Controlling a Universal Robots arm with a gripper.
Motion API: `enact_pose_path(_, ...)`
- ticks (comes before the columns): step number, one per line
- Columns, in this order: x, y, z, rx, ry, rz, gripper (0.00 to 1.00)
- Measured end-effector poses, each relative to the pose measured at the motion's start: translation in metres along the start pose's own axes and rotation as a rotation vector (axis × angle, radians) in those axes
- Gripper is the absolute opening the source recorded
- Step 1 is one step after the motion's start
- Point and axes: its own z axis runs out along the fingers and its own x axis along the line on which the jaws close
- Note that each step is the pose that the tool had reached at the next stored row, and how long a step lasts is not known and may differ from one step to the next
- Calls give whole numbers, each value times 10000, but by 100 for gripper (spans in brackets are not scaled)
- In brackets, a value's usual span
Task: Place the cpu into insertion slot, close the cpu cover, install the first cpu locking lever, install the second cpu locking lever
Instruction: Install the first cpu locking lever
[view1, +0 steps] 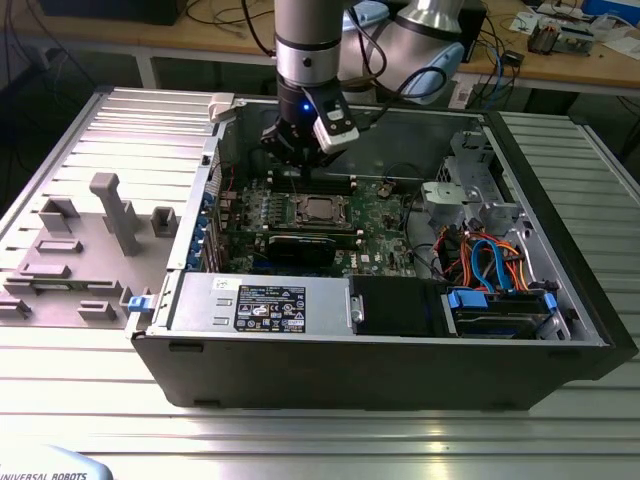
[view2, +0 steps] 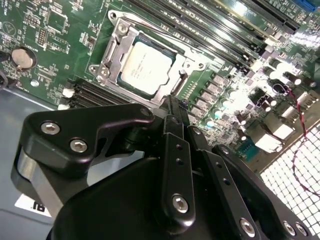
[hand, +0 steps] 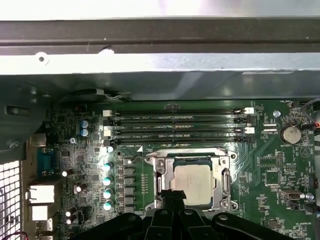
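The cpu (view2: 146, 66) lies flat in the insertion slot (view2: 102, 70), its silver-tan top facing up; it also shows in the first wrist view (hand: 192, 182) and the exterior view (view1: 318, 209). The cpu cover (hand: 220, 180) lies down around the chip as a silvery frame. One thin wire lever runs along the frame's side; another still stands up at a corner. My gripper (view2: 170, 106) hovers just off one edge of the socket, over the board, black fingers pressed together and shut on nothing. From outside, the gripper (view1: 300, 162) hangs above the memory slots.
Long black memory slots (hand: 175, 127) run beside the socket. The open case's metal wall (hand: 160, 65) stands close behind them. A black expansion card (view1: 300, 245), the power supply (view1: 260, 300) and blue and orange cables (view1: 490, 265) fill the rest of the case.
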Motion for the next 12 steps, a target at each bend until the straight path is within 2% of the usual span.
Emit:
enact_pose_path(2, 10, -7, 0, -37, -33, -62, 11)
enact_pose_path(6, 43, -8, 0, -60, -37, -223, 11)
enact_pose_path(12, 245, -11, -3, -94, -35, -252, 11)
